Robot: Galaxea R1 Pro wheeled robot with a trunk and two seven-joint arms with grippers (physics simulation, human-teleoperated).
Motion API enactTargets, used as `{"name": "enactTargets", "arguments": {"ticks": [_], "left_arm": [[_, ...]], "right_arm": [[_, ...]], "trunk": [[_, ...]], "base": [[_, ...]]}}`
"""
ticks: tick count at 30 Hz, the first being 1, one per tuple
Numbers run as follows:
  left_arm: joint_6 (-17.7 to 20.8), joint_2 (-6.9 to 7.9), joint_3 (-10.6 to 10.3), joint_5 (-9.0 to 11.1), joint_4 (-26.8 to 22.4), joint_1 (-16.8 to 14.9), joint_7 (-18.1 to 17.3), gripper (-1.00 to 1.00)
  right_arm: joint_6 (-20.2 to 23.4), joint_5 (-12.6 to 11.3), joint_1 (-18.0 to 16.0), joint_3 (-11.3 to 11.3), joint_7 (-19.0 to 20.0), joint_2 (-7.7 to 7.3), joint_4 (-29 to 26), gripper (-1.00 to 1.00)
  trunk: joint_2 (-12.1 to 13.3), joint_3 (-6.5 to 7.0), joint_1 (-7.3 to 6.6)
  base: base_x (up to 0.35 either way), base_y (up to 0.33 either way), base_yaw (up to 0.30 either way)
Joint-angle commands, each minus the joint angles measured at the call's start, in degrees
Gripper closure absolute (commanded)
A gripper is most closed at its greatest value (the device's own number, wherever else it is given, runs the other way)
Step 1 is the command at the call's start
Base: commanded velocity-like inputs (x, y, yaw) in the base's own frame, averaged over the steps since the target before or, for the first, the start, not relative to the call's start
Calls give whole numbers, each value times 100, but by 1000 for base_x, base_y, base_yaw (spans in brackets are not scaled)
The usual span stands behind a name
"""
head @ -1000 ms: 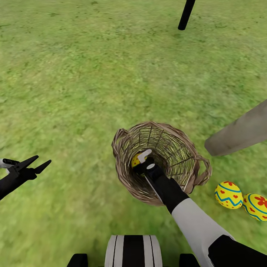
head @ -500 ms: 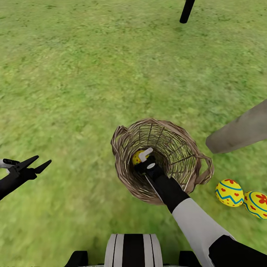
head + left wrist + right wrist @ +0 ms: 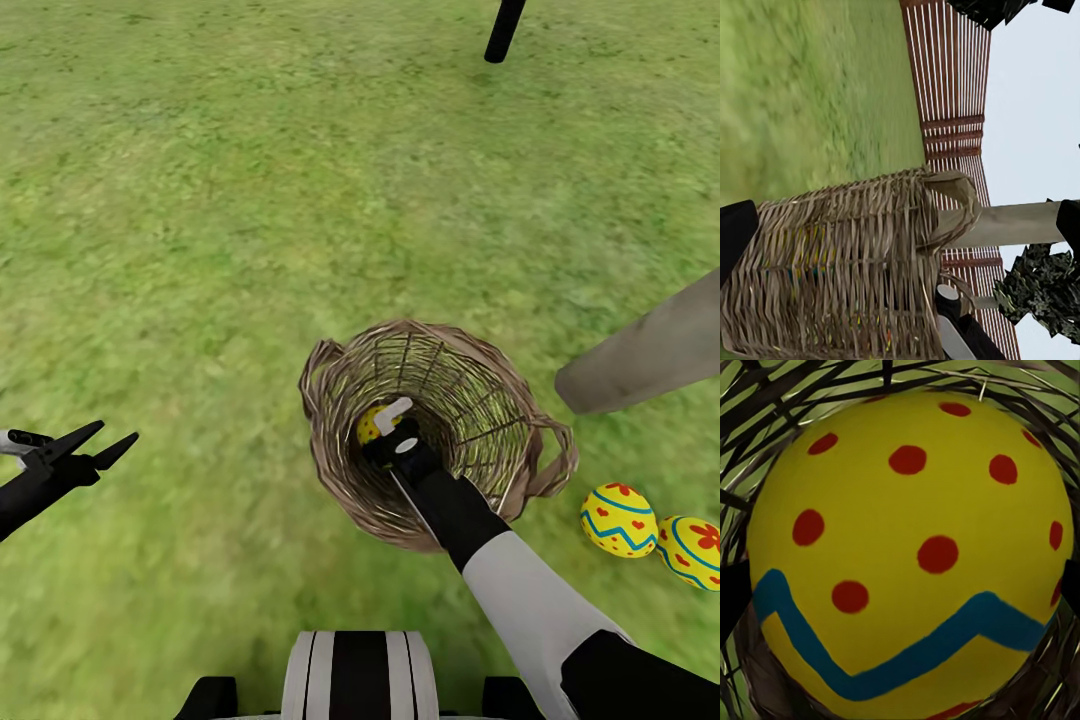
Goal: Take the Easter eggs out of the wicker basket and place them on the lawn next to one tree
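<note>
Right gripper (image 3: 385,425), fingers flanking but seemingly not yet pinching the red-dotted yellow egg (image 3: 911,555) in the brown wicker basket (image 3: 340,470): close squarely, lift straight clear of the rim.

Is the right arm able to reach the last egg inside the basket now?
Probably yes: the right gripper is already down inside the open-topped wicker basket, at the dotted egg, with nothing between them.

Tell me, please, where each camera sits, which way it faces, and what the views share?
Head view: on the head, facing down at lawn; both arms, right gripper inside the wicker basket.
Left wrist view: beside the basket's wall, facing fence and tree trunk.
Right wrist view: inside the basket, facing the dotted egg.
Shared: the basket.
</note>
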Motion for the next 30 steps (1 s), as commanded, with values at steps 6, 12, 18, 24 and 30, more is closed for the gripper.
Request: {"name": "enactTargets", "arguments": {"ticks": [6, 12, 18, 24, 30], "left_arm": [[63, -1, 1, -8, 0, -3, -25, -100], [64, -1, 1, -8, 6, -1, -25, -100], [64, 0, 1, -8, 0, -3, -25, -100], [64, -1, 0, -9, 2, -3, -25, -100], [65, -7, -5, -10, -6, -3, -25, -100]], "right_arm": [[42, -20, -1, 9, -3, -11, -5, 100], [46, -24, -1, 9, 4, -10, -3, 100], [46, -31, -1, 9, 3, -11, 5, 100], [51, -33, -1, 9, 1, -3, 5, 100], [51, -36, -1, 17, -1, 3, 5, 100]], "trunk": [[-2, -26, 3], [-2, -26, 3], [-5, -70, 8], [-2, -26, 3], [2, 41, -5]], "base": [[0, 0, 0], [0, 0, 0], [0, 0, 0], [0, 0, 0], [0, 0, 0]]}}
